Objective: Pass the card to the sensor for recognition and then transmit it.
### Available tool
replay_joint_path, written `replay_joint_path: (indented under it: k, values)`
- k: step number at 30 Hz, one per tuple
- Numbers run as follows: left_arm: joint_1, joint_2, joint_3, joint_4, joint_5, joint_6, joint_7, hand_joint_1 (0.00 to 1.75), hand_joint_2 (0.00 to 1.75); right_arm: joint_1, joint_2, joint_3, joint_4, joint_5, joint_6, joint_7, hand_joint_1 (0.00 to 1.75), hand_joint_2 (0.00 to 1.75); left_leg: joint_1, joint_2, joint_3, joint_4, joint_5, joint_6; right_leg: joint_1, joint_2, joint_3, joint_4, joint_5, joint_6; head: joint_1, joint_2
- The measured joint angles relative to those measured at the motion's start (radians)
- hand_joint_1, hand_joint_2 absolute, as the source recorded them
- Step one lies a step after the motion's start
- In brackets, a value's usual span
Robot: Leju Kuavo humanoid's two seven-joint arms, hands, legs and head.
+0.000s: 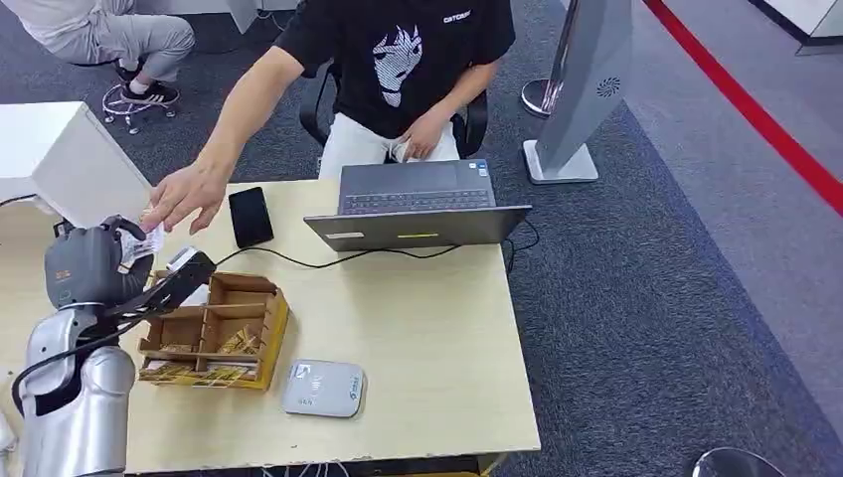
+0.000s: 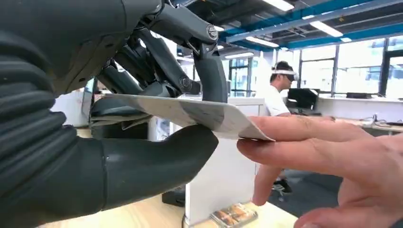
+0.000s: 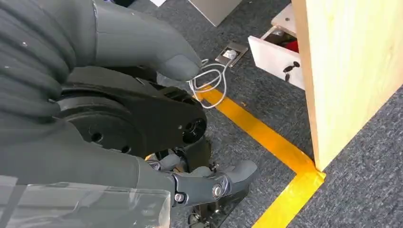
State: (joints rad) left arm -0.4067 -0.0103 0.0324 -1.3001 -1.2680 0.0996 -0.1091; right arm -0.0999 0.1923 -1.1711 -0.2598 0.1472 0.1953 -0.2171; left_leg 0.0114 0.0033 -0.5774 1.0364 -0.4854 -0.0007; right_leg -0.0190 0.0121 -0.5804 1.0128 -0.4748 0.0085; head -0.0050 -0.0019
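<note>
Left wrist view: card (image 2: 190, 114) between robot hand (image 2: 157, 118) fingers.

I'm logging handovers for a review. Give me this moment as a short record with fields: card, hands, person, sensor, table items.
card: held by the left hand between thumb and fingers; card roughly flat, its far edge touching the person's hand
person's hand: person's hand reaches across the table to the card
right hand: right hand hangs beside the table, above the floor, holding nothing
sensor: grey reader pad lies near the table's front edge, nothing on it
table items: cardboard organiser, black phone, laptop
</note>
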Motion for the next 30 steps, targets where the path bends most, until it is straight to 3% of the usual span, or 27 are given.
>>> replay_joint_path:
  k: [1, 2, 3, 10, 16, 23, 30]
  values:
    - [-0.001, 0.0, 0.003, 0.0, 0.002, -0.003, -0.003, 1.75, 1.75, 0.0, 0.0, 0.0, 0.0, 0.0, 0.0, 0.002, 0.0, 1.75, 0.0, 0.0, 0.0, 0.0, 0.0, 0.0, 0.0, 0.0, 0.0, 0.0, 0.0, 0.0, 0.0, 0.0]
    - [-0.001, -0.001, 0.005, 0.0, 0.004, -0.005, -0.006, 1.17, 1.75, 0.0, -0.001, 0.0, 0.0, 0.0, -0.001, 0.002, 0.0, 1.75, 0.0, 0.0, 0.0, 0.0, 0.0, 0.0, 0.0, 0.0, 0.0, 0.0, 0.0, 0.0, 0.0, 0.0]
    - [-0.001, -0.001, 0.007, 0.0, 0.005, -0.006, -0.007, 0.0, 1.75, 0.0, -0.002, 0.0, 0.0, 0.0, -0.001, 0.002, 0.0, 1.75, 0.0, 0.0, 0.0, 0.0, 0.0, 0.0, 0.0, 0.0, 0.0, 0.0, 0.0, 0.0, 0.0, 0.0]
    - [0.009, 0.002, 0.026, -0.004, 0.028, -0.034, -0.033, 0.0, 1.75, 0.0, -0.006, 0.0, 0.001, -0.008, -0.004, 0.0, 0.0, 1.75, 0.0, -0.002, -0.001, 0.0, 0.0, 0.0, 0.0, -0.002, 0.0, 0.0, 0.0, 0.0, 0.0, 0.0]
    - [0.135, -0.004, -0.004, -0.134, 0.033, -0.022, -0.099, 0.0, 1.75, 0.002, -0.008, -0.004, 0.002, -0.042, -0.021, -0.009, 0.0, 1.75, 0.0, -0.001, -0.001, 0.0, 0.0, 0.0, 0.0, -0.001, 0.0, -0.001, 0.0, 0.001, 0.0, 0.0]
    - [0.296, 0.038, -0.255, -0.345, -0.005, 0.04, -0.095, 0.0, 1.75, 0.002, -0.008, -0.027, 0.002, -0.077, -0.026, -0.02, 0.0, 1.75, 0.0, -0.002, -0.002, 0.0, -0.001, 0.001, 0.0, -0.002, 0.0, -0.001, 0.0, 0.001, 0.0, 0.0]
    - [0.342, 0.185, -0.501, -0.39, -0.074, 0.016, -0.058, 0.0, 1.75, 0.002, -0.01, -0.041, 0.002, -0.092, -0.038, -0.028, 0.0, 1.75, 0.0, -0.002, -0.001, 0.0, 0.0, 0.0, 0.0, -0.002, 0.0, 0.0, 0.0, 0.0, 0.0, 0.0]
